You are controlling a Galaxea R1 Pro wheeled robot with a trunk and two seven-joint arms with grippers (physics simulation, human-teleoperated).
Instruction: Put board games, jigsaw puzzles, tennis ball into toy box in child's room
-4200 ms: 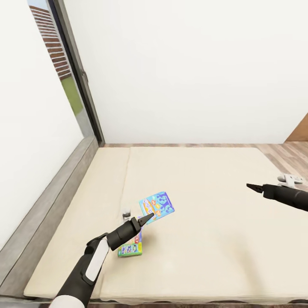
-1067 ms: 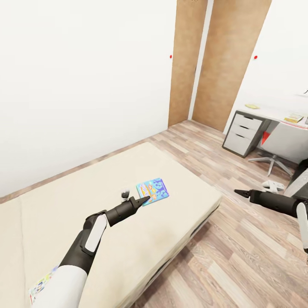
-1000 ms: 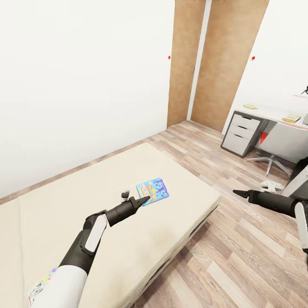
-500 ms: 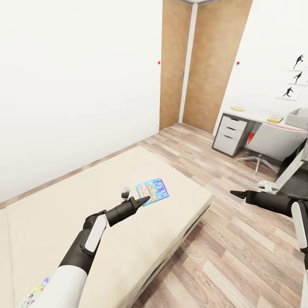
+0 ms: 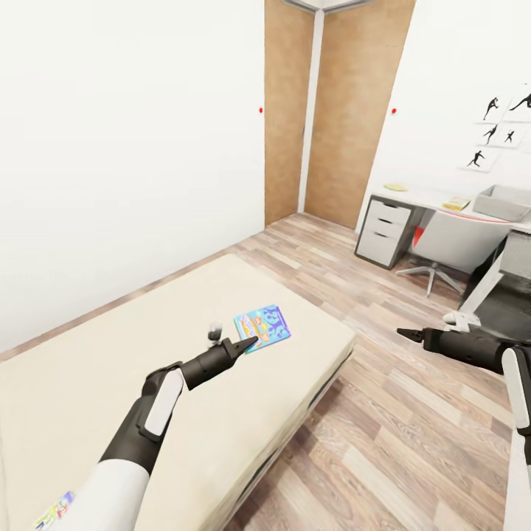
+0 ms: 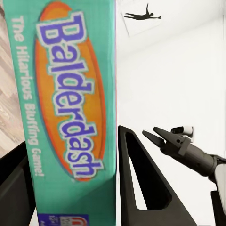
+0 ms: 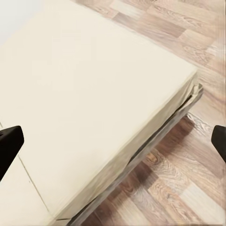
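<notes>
- Left pincer clamped on one blue game, held above the bed for carrying, I judge.
- Right pincer spread wide, empty, over the floor.
- Second game lies on the bed's near corner.
- One toy box on the far bench.

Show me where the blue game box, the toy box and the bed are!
blue game box (image 5: 262,328): head view, middle of its printed face.
toy box (image 5: 503,203): head view, its grey front wall.
bed (image 5: 110,346): head view, bare beige mattress top.
</notes>
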